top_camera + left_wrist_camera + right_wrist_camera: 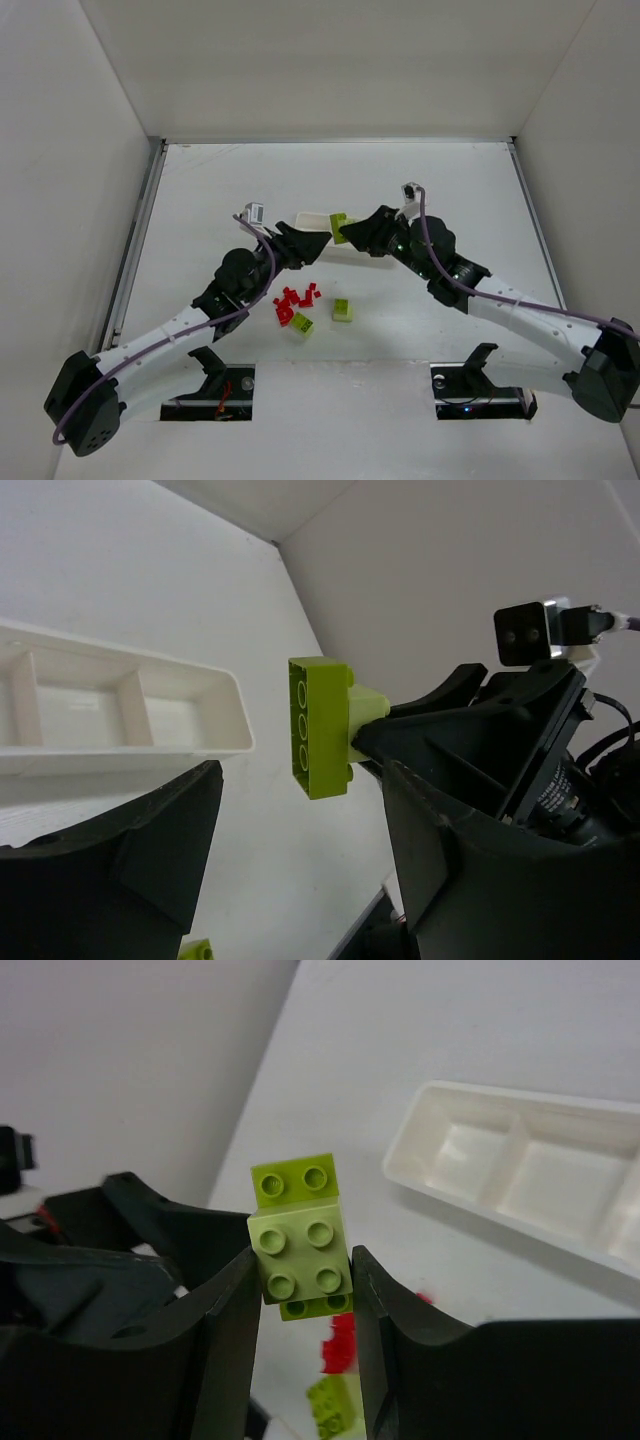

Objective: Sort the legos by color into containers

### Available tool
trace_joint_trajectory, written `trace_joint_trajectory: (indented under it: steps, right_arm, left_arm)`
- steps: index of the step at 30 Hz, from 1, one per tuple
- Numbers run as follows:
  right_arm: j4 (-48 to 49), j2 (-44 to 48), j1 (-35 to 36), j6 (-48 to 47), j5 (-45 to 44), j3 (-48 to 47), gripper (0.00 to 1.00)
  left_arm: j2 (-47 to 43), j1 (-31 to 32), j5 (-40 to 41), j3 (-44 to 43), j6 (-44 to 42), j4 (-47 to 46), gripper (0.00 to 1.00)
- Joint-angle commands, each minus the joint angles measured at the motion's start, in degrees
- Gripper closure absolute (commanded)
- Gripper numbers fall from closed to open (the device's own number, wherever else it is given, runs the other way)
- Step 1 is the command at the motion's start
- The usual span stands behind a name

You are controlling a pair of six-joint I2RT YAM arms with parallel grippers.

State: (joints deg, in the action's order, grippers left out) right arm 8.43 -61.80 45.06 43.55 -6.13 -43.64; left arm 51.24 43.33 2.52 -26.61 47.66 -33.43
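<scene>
The green lego [300, 1250], which looks like two green pcs stuck together, is up in the air, pinched between the right jaws, a little above the centre of the top view. There it overlaps the white tray [310, 216], but both wrist views show it off to one side of the tray, so I cannot tell if it hangs over a compartment. The compartments that show look empty, so I judge that no brick is sorted yet. The left jaws stand wide apart with nothing between them, facing the held lego from the left. Lower, approx. at the centre of the top view, the red legos [296, 300] lie in a loose heap on the worktop [450, 190]. A second green lego [302, 324] lies at the heap's lower edge, and a third green lego [342, 310] just to the right. Left to do, in my judgement: all three greens and every red, i.e. nearly the whole task.
</scene>
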Motion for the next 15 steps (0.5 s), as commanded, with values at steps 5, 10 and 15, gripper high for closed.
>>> trace_joint_trajectory:
  steps: [5, 10, 15]
  right_arm:
    - [19.78, -3.76, -2.47, 18.74, 7.09, -0.84, 0.77]
    - [26.63, -5.08, -4.23, 24.91, 9.91, 1.36, 0.77]
    - [29.45, -7.28, -4.23, 28.78, 12.28, 1.89, 0.77]
  left_arm:
    - [-0.18, -0.57, 2.04, 4.02, 6.48, -15.78, 0.37]
    - [1.93, -0.93, 1.17, 3.5, 7.1, -18.77, 0.38]
    - [4.91, -1.36, 1.43, 3.32, 7.8, -23.78, 0.39]
